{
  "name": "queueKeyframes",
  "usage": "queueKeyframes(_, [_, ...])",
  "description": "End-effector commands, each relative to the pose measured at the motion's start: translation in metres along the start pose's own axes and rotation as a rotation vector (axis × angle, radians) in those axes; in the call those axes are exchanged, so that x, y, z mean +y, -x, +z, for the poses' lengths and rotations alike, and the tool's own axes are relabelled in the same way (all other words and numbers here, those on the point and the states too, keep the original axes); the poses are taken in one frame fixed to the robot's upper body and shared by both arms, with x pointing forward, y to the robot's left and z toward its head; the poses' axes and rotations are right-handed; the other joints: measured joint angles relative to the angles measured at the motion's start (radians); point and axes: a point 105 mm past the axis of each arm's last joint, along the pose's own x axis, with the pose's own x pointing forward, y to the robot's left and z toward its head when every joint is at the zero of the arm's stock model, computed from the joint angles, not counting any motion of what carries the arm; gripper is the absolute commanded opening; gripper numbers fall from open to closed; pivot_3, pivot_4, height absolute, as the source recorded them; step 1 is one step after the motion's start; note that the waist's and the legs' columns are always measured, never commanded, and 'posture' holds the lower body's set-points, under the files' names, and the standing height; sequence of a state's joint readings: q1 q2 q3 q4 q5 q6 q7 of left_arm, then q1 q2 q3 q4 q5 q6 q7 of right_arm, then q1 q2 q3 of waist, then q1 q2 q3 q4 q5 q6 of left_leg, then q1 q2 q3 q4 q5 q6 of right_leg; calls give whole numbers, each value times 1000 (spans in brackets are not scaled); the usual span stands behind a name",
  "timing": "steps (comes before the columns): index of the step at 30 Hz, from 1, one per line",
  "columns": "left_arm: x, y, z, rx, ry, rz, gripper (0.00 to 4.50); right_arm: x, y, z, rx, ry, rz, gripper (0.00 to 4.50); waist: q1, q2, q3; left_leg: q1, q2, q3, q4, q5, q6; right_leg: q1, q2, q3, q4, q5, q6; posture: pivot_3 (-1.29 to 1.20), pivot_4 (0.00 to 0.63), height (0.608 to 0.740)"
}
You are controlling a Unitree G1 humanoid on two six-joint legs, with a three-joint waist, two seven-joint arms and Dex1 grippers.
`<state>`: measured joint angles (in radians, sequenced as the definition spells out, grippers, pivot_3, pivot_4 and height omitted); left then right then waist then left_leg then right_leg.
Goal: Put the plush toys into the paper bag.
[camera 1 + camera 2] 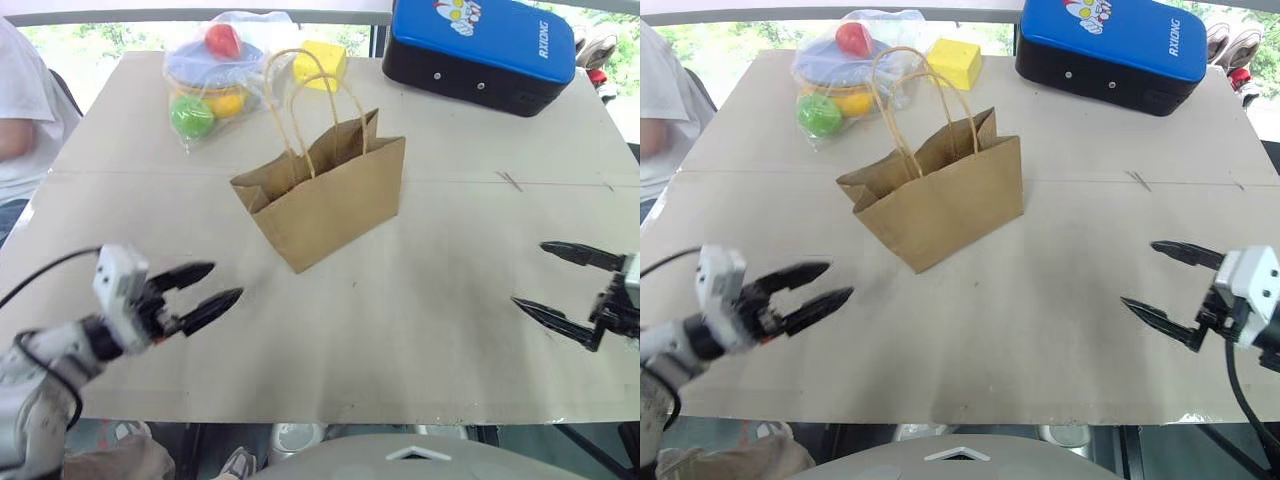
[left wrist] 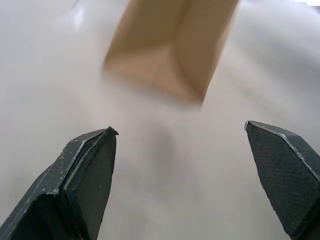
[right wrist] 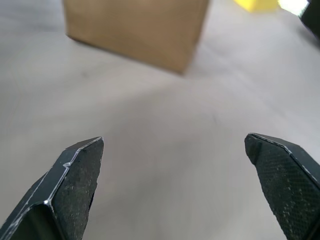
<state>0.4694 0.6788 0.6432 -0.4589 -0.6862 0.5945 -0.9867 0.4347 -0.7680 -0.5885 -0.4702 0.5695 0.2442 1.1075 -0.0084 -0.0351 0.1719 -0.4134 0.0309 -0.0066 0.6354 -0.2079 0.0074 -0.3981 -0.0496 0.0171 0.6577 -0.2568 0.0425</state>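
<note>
Near you: left gripper (image 1: pixel 222 283) and right gripper (image 1: pixel 535 279) hover over the table (image 1: pixel 420 330), both spread wide, empty | middle: paper bag (image 1: pixel 325 200) upright, its inside hidden from you | far: yellow cube (image 1: pixel 320 64) partly behind the handles.

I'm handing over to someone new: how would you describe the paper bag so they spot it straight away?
On the pale table, look at the middle, nearer than the blue case at the far edge. The paper bag stands upright there, plain brown with two tan loop handles, unlike the clear bag of coloured balls and the yellow cube behind it.
</note>
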Motion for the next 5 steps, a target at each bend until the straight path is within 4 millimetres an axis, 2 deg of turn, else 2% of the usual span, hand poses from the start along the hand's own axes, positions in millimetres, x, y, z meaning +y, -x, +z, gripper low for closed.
queueKeyframes(1, [-2, 7, 3, -4, -79, 15, 4460, -1, 8, -2, -1, 39, -15, 4500, 4, 0, 0, 0, 0, 1, 0, 0, 0, 0, -1, -1, 0, -2, 3, 0, 150, 740])
queueKeyframes(5, [2, 7, 1, -27, -69, 7, 4460, -2, 6, -7, -7, 37, -18, 4500, 6, 4, -3, 0, 3, 1, 1, 0, 0, 0, -5, 0, 0, -2, 4, 0, 150, 740])
